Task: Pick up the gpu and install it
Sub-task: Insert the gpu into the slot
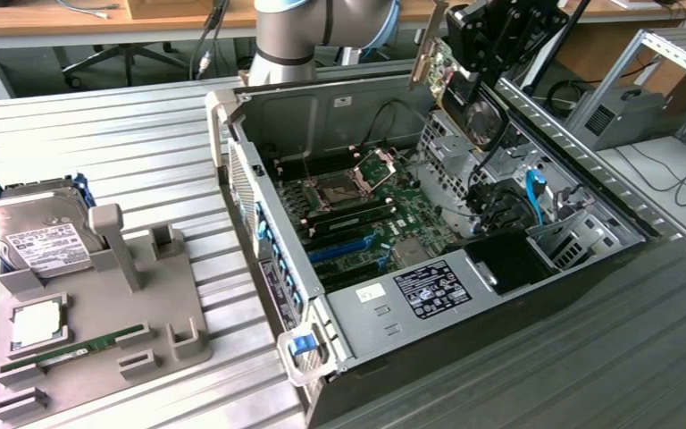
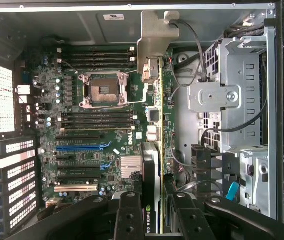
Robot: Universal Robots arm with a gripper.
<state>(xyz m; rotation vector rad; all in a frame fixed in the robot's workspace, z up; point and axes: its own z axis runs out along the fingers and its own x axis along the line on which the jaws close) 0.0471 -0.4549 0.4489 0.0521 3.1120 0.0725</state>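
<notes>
The gpu [image 1: 439, 64] hangs in the air above the far side of the open computer case [image 1: 355, 322], its silver end bracket [image 1: 420, 54] toward the exterior view's left. My gripper [image 1: 482, 49] is shut on the card's upper edge. In the wrist view the gpu [image 2: 155, 125] appears edge-on, bracket [image 2: 154, 37] farthest from the camera, with the black fingers [image 2: 128, 217] clamped on either side of it at my gripper [image 2: 154, 220]. Beneath it lies the motherboard [image 2: 97, 130] with its blue expansion slots [image 2: 79, 147]. The card hangs apart from the board.
On the exterior view's left, a grey fixture [image 1: 140, 313] holds a hard drive [image 1: 36, 239], a processor [image 1: 36, 323] and a green memory stick [image 1: 75, 349]. Drive cages [image 2: 242, 100] and cables [image 1: 531, 201] crowd the case's far side. The case's walls stand up around the motherboard.
</notes>
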